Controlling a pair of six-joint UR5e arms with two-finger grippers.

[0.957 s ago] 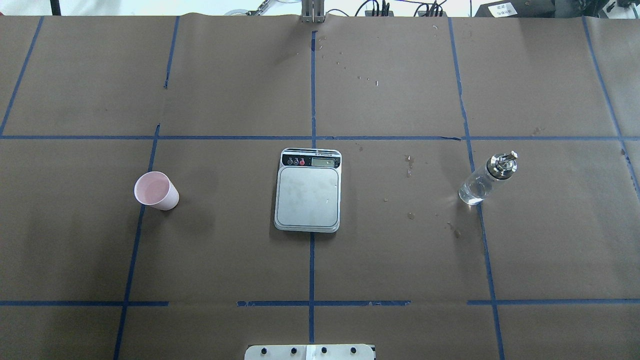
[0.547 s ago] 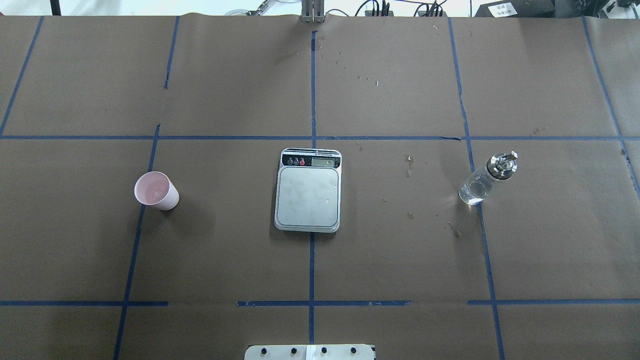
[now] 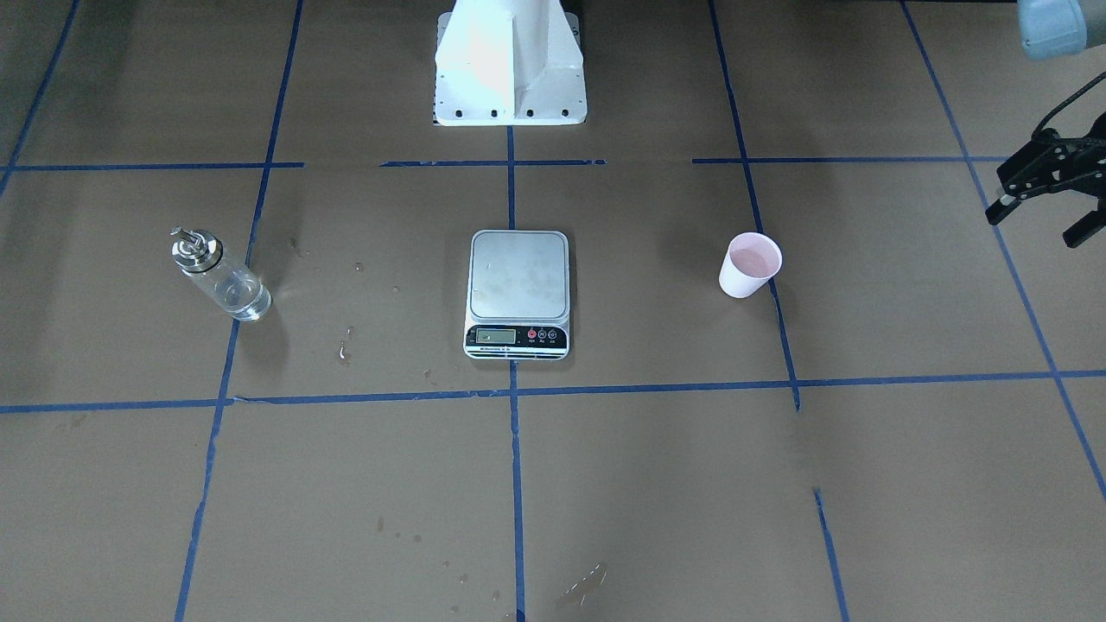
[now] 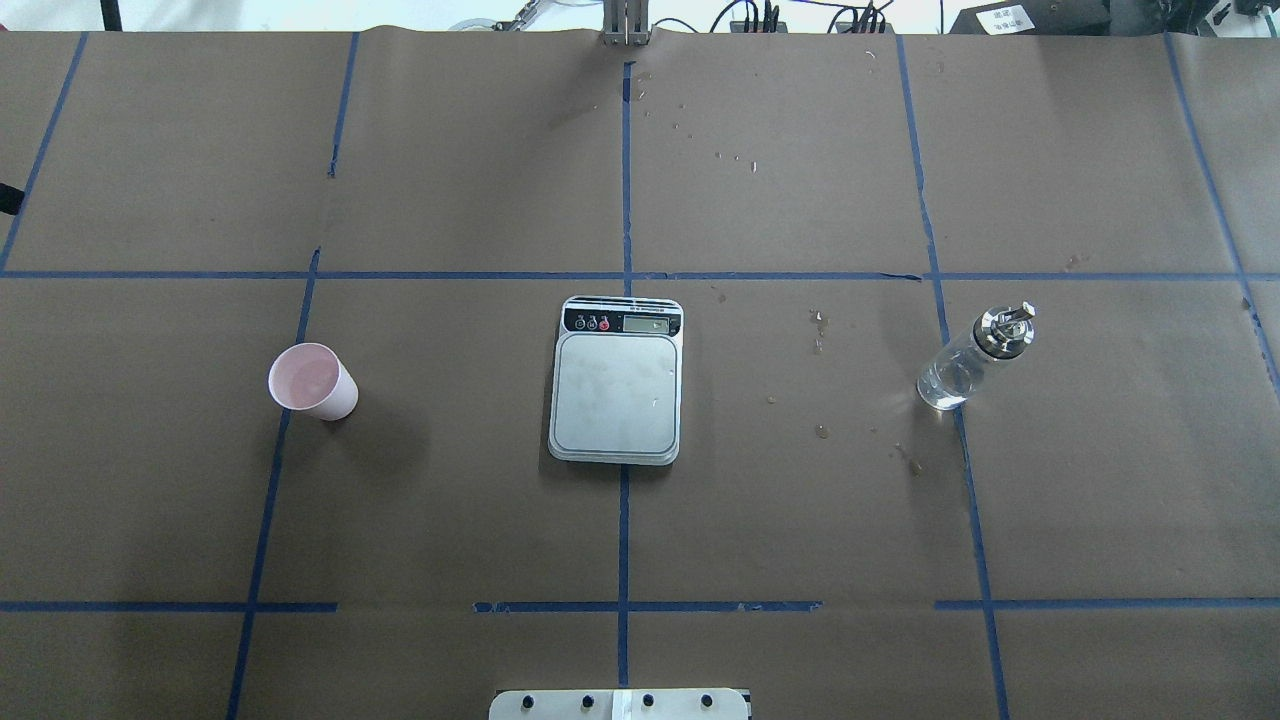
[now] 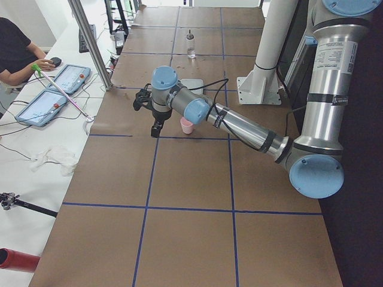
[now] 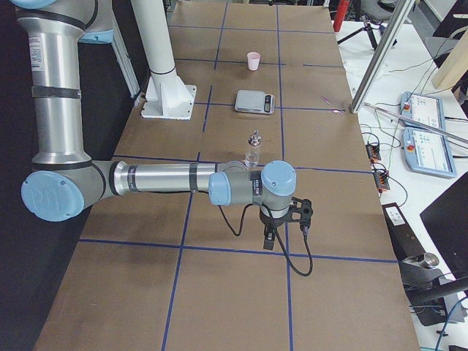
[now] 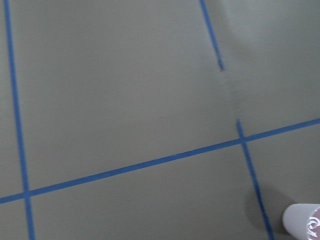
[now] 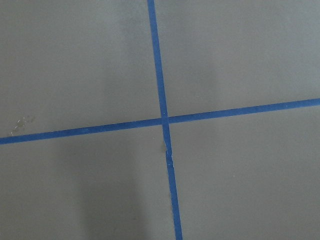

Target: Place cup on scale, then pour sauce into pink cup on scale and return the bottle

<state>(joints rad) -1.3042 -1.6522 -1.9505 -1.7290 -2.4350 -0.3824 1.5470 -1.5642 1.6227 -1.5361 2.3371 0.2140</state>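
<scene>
**Front-facing view:** You have the left gripper at the frame's edge, well apart from the cup. Its jaws stand wide apart and hold nothing. The cup stands upright on the surface, not yet on the scale, whose platform is bare. The bottle stands upright on the other side of the scale, untouched.

**Overhead view:** A dark sliver of the left gripper now shows at the left edge, where half a second ago there was none. Cup, scale and bottle have not shifted. I judge this to be the start of the approach to the cup; no step is done.

**Left side view:** The left gripper hovers high up, well apart from the cup.

**Right side view:** The right gripper hangs over bare surface near the bottle. Its jaws stand wide apart.

**Left wrist view:** Only the cup's edge shows, in the lower corner.
</scene>
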